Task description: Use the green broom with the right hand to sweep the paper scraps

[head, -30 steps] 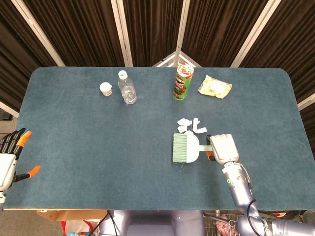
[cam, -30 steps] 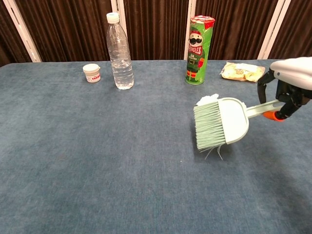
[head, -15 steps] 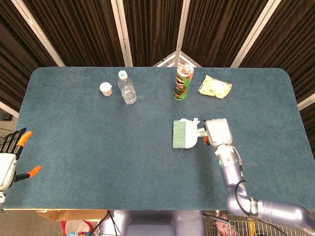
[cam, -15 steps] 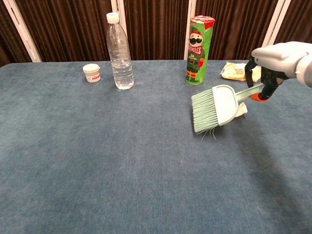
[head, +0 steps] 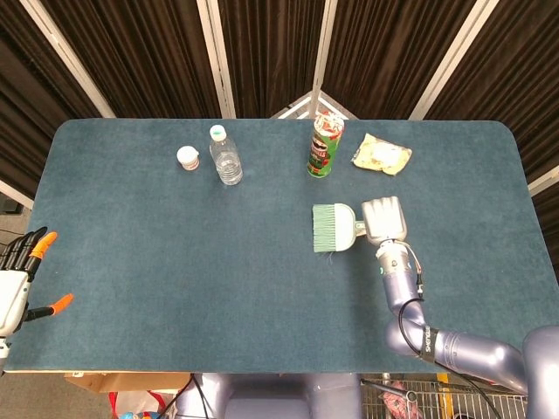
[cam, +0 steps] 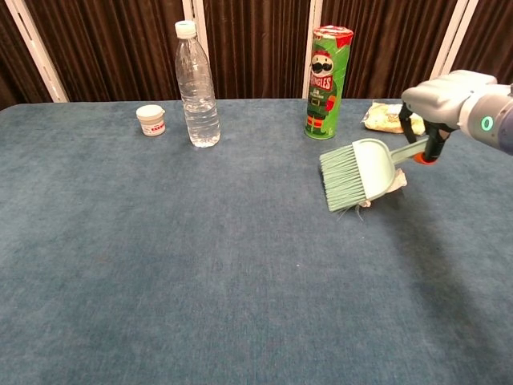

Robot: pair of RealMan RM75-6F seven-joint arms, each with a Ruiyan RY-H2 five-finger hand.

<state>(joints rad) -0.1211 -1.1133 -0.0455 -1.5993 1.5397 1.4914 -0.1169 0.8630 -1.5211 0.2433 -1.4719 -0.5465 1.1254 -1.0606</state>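
My right hand (cam: 439,100) gripped the green broom (cam: 358,173) by its handle near the can (cam: 324,70). Only the chest view showed what looked like paper scraps (cam: 398,178) behind the broom; my left hand (head: 16,279) hung spread and empty at the table's (head: 157,262) edge

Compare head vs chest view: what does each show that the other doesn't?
Only head view: the left hand at the table's near-left edge, fingers apart, holding nothing. Only chest view: paper scraps peeking out behind the green broom; in the head view the broom hides them. Both: right hand holding the broom handle, Pringles can, water bottle, small white jar, snack packet.
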